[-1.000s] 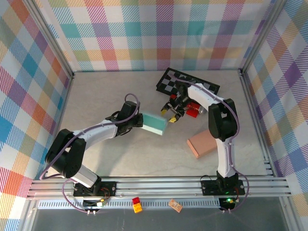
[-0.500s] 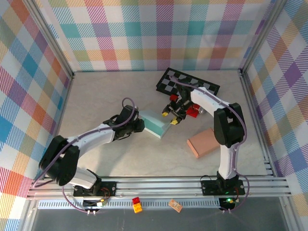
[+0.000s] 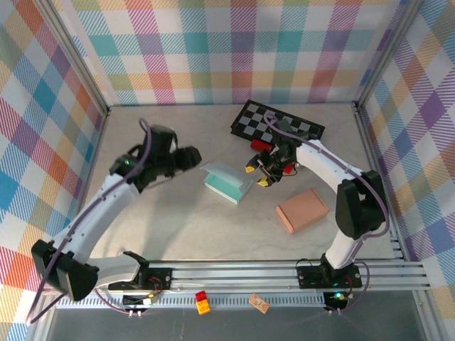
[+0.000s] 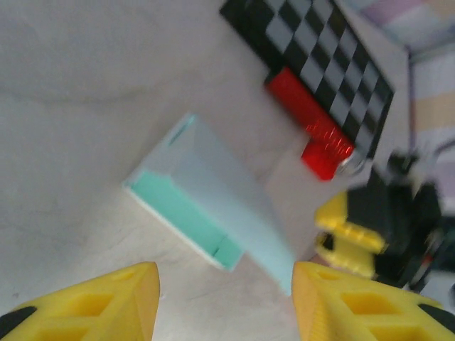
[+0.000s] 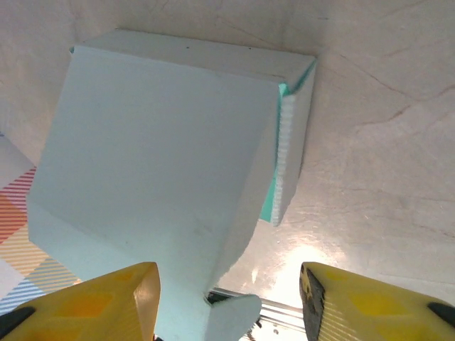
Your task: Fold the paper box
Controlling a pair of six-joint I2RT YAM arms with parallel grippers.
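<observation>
L gripper (image 3: 192, 156) open, apart from box (image 3: 227, 183) (teal).

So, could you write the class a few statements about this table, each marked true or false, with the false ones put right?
1. The left claw grips the paper box. False: it is open and apart from the box.
2. The checkerboard lies at the far side of the table. True.
3. The pink block sits on the checkerboard. False: it lies on the bare table, nearer the right arm's base.
4. The paper box is teal. True.
</observation>
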